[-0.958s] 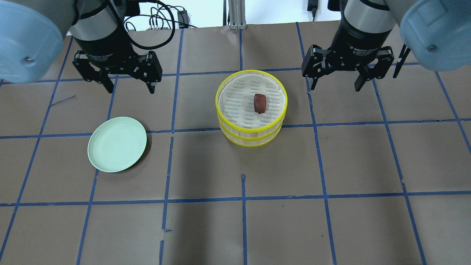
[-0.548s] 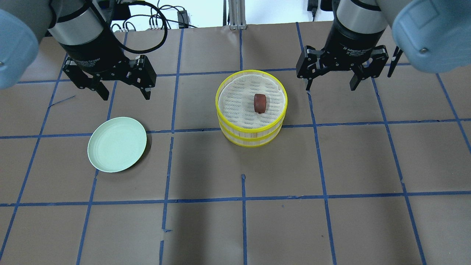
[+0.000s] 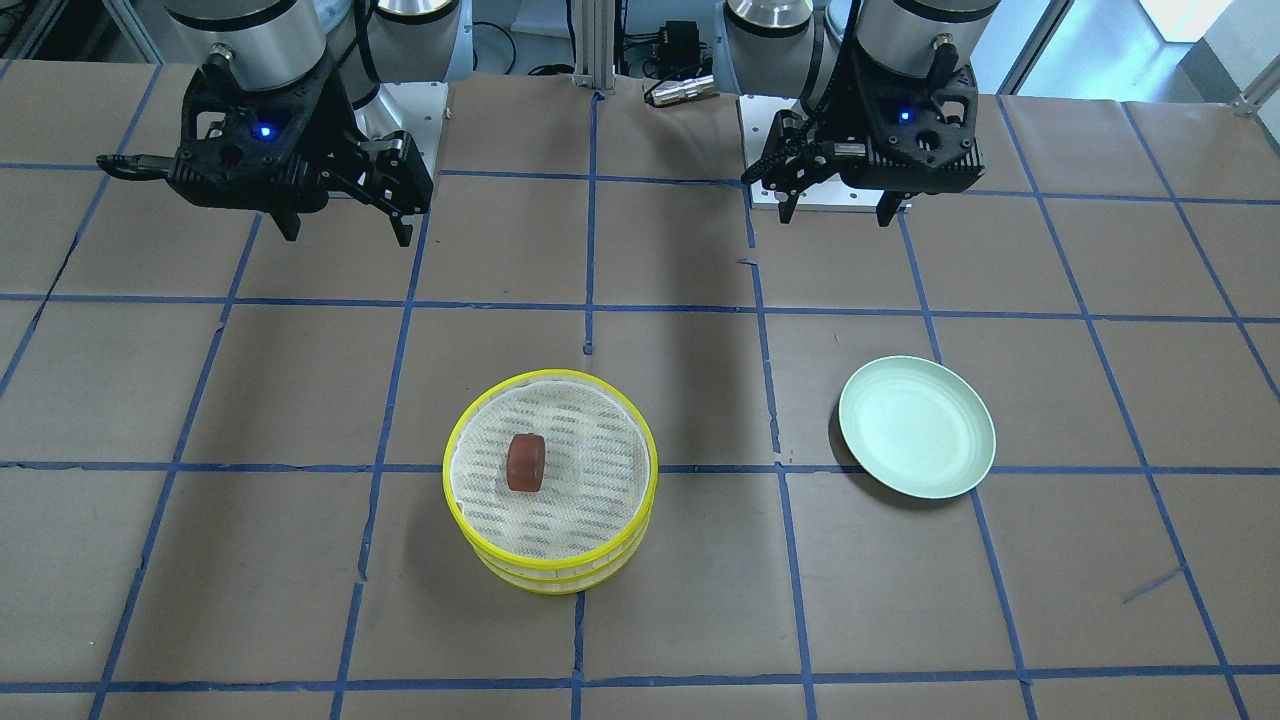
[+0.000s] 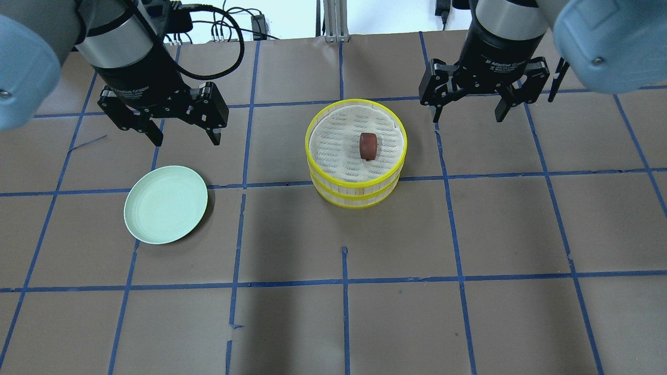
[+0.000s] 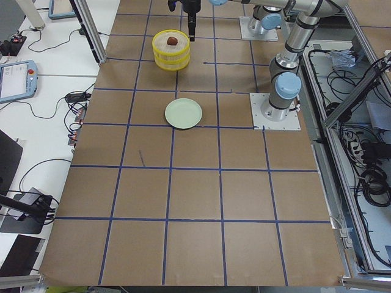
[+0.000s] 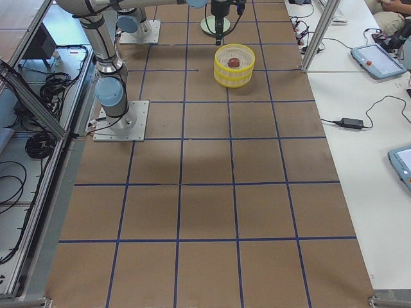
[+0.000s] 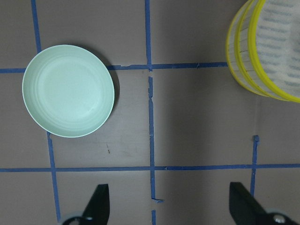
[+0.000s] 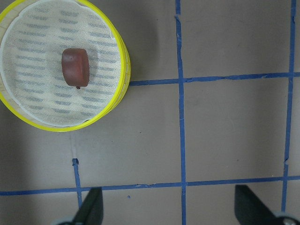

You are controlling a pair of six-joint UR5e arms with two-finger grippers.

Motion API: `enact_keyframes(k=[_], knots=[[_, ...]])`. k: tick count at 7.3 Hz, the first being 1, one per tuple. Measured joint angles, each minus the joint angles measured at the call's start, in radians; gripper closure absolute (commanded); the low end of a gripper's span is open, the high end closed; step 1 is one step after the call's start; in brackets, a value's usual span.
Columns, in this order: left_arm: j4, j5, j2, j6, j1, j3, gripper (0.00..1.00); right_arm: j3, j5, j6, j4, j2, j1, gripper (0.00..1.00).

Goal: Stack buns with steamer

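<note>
Left claw (image 4: 186,137): jaws spread wide, holding nothing, hanging above the tabletop (image 4: 469,234) on the robot's left, close to the base.
Right claw (image 4: 468,116): also spread wide and holding nothing, hanging above the right side, close to the base.
Bun (image 4: 368,146): reddish-brown and blocky, lying on the white mesh liner (image 4: 333,148) in the top of the steamer (image 4: 354,194), a little right of the liner's middle. Neither claw touches it.
Bun from right claw: to that claw's left and farther out from the robot. It is closer to this claw than to the left one.
Bun from left claw: well off to its right and slightly farther out.
Steamer: round, yellow-rimmed, two tiers stacked, standing mid-tabletop between the claws and beyond both.
Plate (image 4: 165,204): pale green, flat on the tabletop, just beyond the left claw and well left of the steamer.
</note>
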Motion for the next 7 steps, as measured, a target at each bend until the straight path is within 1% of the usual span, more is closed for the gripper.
enact_keyframes(k=[1, 7], knots=[[-0.01, -0.011, 0.0, 0.001, -0.001, 0.002, 0.09, -0.001, 0.0, 0.0, 0.0, -0.001, -0.001, 0.0], [-0.012, 0.0, -0.002, -0.023, -0.006, 0.002, 0.09, 0.003, 0.0, 0.003, -0.002, -0.007, -0.004, 0.0]])
